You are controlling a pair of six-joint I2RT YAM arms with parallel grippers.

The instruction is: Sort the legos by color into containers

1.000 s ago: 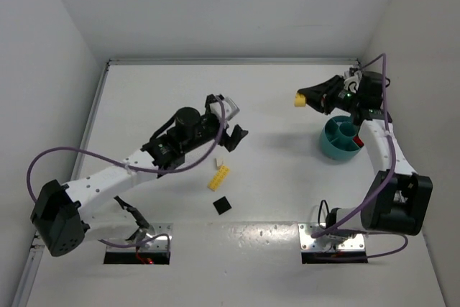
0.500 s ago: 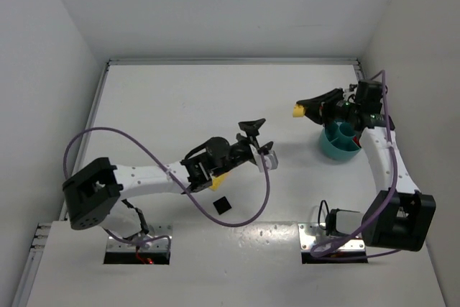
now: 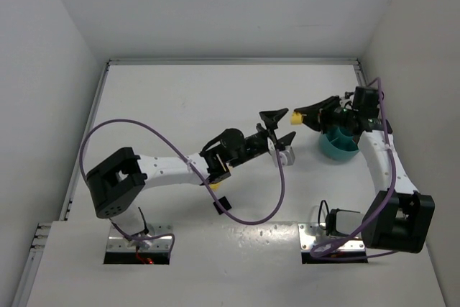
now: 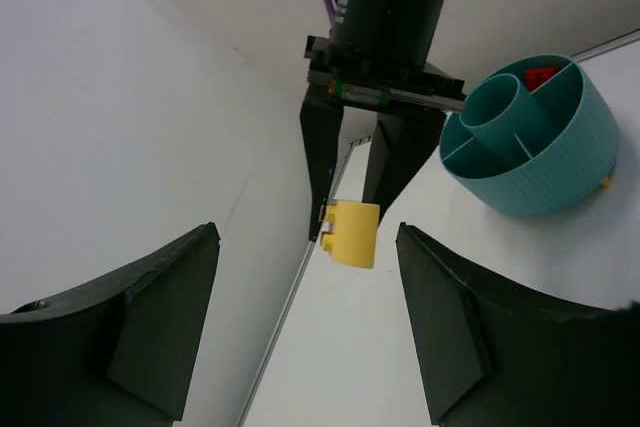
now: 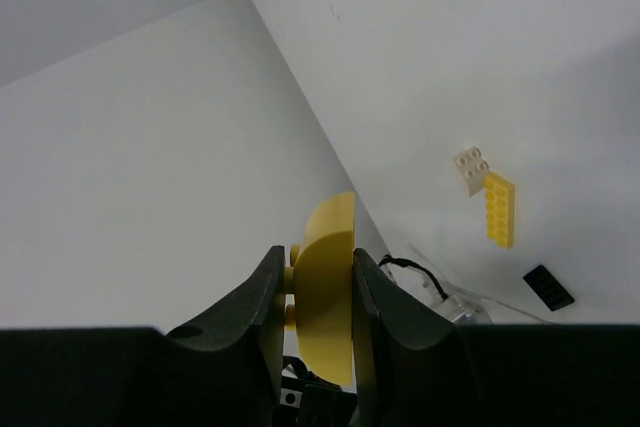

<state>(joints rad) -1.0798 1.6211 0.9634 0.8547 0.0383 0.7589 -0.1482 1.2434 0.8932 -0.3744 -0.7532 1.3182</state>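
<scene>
1. Yellow brick (image 4: 352,234) pinched firmly between the right gripper (image 3: 300,114) fingers, up in the air just left of the teal dish (image 3: 338,147).
2. Left gripper (image 3: 280,128) is stretched across from the left, fingers spread wide and empty, facing that brick, close but apart.
3. One red brick (image 4: 541,76) lies in an outer compartment of the dish.
4. Further left on the table: a white brick (image 5: 471,169) just beside one end of the long yellow plate (image 5: 498,209), and the black square (image 5: 547,287) nearer, apart.
</scene>
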